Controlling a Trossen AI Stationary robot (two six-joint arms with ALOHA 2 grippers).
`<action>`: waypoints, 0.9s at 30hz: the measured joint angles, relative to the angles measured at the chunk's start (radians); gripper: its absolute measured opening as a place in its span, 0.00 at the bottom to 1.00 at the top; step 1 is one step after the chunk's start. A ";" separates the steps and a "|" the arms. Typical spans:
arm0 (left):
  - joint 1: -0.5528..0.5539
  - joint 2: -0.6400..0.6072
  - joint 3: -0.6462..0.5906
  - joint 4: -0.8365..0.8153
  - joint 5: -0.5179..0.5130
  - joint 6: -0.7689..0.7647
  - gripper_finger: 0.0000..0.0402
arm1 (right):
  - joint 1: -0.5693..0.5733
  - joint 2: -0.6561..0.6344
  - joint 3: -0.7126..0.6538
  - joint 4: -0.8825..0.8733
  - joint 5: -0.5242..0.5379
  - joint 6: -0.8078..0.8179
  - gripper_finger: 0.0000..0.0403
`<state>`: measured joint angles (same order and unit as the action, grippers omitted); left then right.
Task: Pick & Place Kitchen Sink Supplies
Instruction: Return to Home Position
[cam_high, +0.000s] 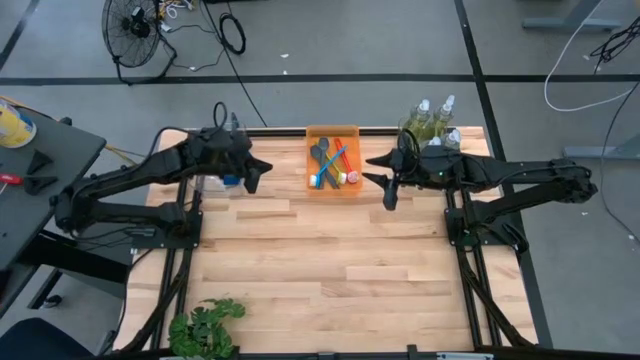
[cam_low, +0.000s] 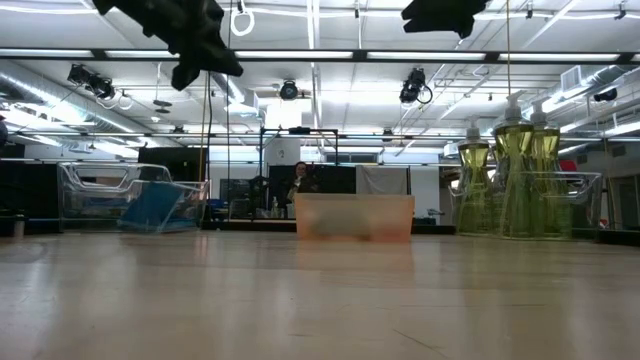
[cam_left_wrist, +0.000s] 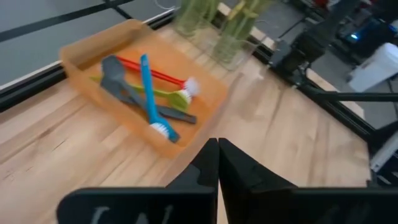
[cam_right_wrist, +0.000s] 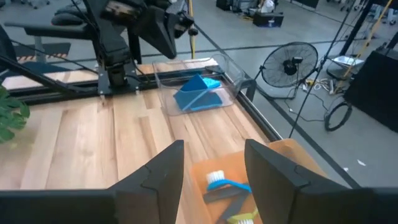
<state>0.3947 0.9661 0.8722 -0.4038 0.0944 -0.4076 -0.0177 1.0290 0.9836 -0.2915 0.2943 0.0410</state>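
Diagonally across orange tray (cam_left_wrist: 93, 40), blue brush (cam_left_wrist: 147, 90), bristles toward open tabletop (cam_left_wrist: 50, 149).

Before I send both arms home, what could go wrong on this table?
The left gripper and right gripper hang on either side of the orange tray; a swing inward could clip its wall and scatter the brushes. The right arm lies close beside the tall pump bottles, so a sideways sweep might topple them.
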 joint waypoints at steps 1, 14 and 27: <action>-0.011 0.000 0.000 0.006 0.000 0.000 0.02 | 0.000 0.000 0.000 -0.007 0.000 -0.001 0.42; -0.159 0.000 0.000 0.142 -0.013 0.117 0.04 | 0.000 0.000 0.000 -0.025 -0.066 -0.002 0.27; -0.159 0.000 0.000 0.142 -0.015 0.000 0.09 | 0.001 0.000 0.000 -0.023 -0.156 -0.020 0.02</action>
<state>0.2359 0.9661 0.8722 -0.2615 0.0795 -0.4080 -0.0170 1.0290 0.9836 -0.3146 0.1380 0.0214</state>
